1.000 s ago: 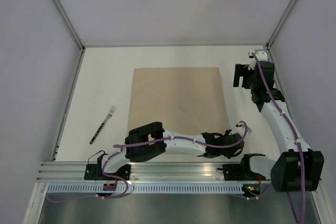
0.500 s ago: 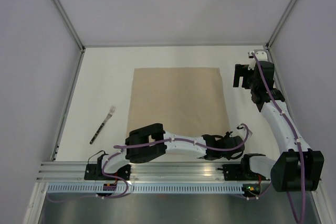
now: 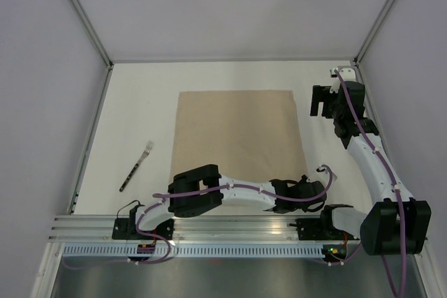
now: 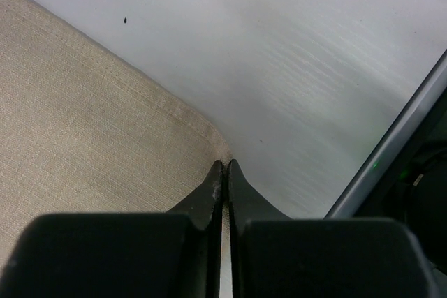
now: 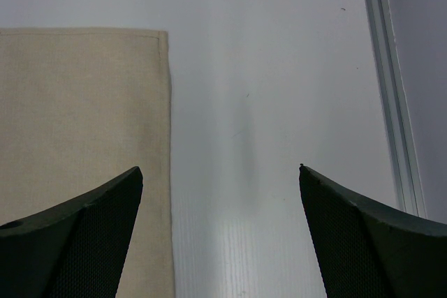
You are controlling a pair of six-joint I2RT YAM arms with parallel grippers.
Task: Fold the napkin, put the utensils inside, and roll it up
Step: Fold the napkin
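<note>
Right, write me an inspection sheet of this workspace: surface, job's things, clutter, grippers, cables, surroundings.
Surface: white table, bare around the cloth.
Job's things: napkin lies flat and unfolded; one fork lies left of it, apart from it. No other utensil seen.
Clutter: nothing seen.
Grippers: left gripper is shut on the napkin's near right corner, as far as the wrist view shows. Right gripper is open and empty, over bare table beside the napkin's far right corner.
Cables: purple cables run along both arms; none touches the fork.
Surroundings: grey walls on three sides, a metal rail at the near edge.
</note>
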